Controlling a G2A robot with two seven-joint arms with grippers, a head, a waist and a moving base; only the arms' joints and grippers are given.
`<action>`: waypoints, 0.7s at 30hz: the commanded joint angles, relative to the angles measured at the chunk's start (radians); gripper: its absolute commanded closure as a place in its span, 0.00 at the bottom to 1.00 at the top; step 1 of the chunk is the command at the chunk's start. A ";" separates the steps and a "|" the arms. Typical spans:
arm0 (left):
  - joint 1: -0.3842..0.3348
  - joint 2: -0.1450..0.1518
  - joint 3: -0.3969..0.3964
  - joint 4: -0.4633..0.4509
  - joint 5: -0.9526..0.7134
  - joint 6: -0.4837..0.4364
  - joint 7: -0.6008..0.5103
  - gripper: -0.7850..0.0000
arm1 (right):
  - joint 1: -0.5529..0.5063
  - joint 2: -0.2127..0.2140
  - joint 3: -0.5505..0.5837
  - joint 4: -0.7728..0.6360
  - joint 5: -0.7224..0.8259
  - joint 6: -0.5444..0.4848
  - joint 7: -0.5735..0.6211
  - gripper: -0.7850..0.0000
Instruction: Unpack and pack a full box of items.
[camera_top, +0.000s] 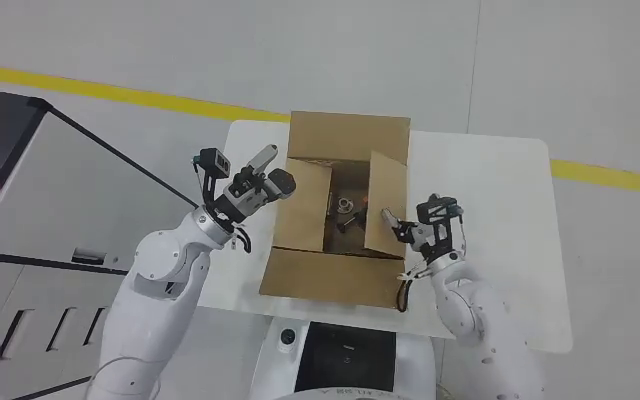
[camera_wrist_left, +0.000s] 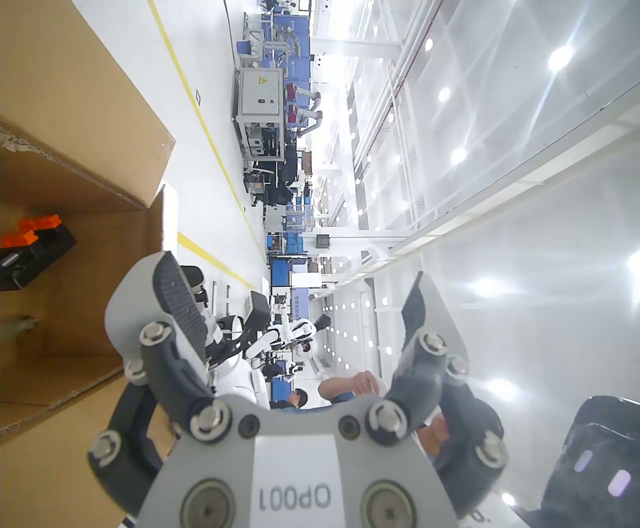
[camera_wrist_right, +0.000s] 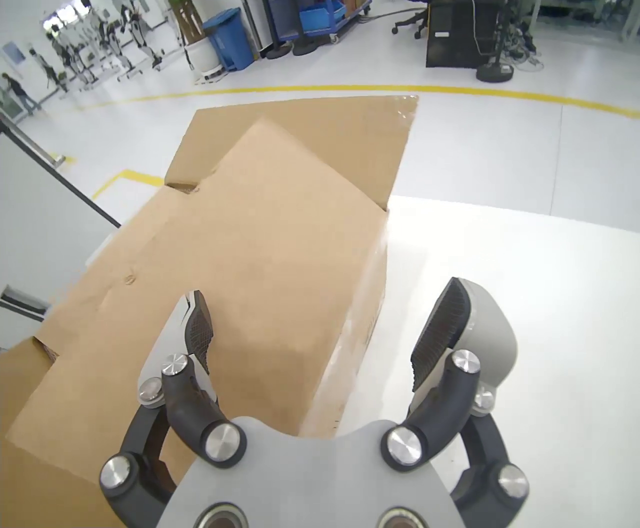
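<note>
**Box** (camera_top: 335, 275): cardboard, at the centre of the table (camera_top: 500, 200), flaps open, long axis running away from the robot.

**Items** (camera_top: 347, 212): low in the box's well, between the two side flaps. One is an orange-and-black part (camera_wrist_left: 30, 245), another a silver metal ring; the rest are too dark to tell.

**Left tool** (camera_top: 268, 172): released, holding nothing, just beside the left flap.

**Right tool** (camera_top: 400, 228): released, holding nothing, just beside the right flap (camera_wrist_right: 260, 240), which stands between it and the contents.

**Judgement:** the items lie inward of both tools, and the left tool appears to have the clearer line in.
</note>
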 joint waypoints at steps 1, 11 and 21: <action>0.000 0.000 0.000 0.000 0.000 0.000 0.000 0.00 | 0.015 0.001 -0.019 0.000 -0.066 0.004 -0.010 0.00; 0.000 0.000 0.000 0.000 0.000 0.000 0.000 0.00 | 0.016 0.004 -0.010 -0.007 -0.094 -0.004 -0.028 0.00; 0.000 0.000 0.000 0.000 0.000 0.000 0.000 0.00 | 0.123 0.010 -0.081 0.059 -0.224 -0.108 0.088 0.00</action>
